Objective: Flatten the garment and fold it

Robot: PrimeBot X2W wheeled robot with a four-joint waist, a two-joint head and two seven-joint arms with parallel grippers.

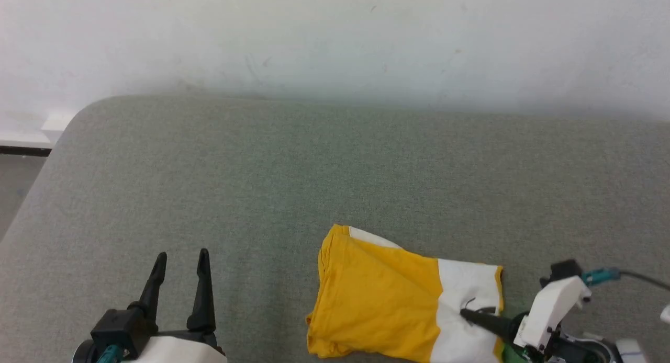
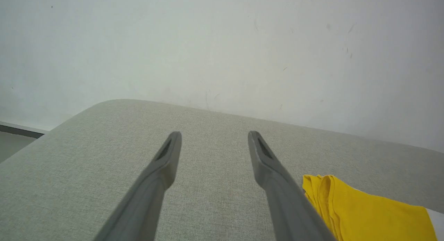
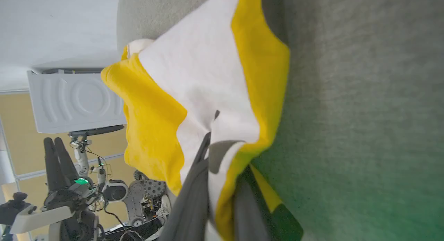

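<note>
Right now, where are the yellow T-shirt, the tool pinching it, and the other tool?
Mustard-yellow cotton T-shirt [image 1: 377,295]: head view, plain yellow folded part.
Right dark two-fingered tool [image 1: 465,313]: head view, fingertips pinching the shirt's white patch.
Left dark two-fingered tool [image 1: 182,254]: head view, gap between its spread fingertips.

grey-green cloth-covered surface [image 1: 261,169] below a scuffed white wall [image 1: 335,33]

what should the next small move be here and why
Probably bring the left tool across to the garment, at its bunched left edge. That tool is open over the cushion, while the right tool is shut on the garment's right edge, and the cloth lies in layered folds. A second grip would likely be needed to spread it flat.
</note>
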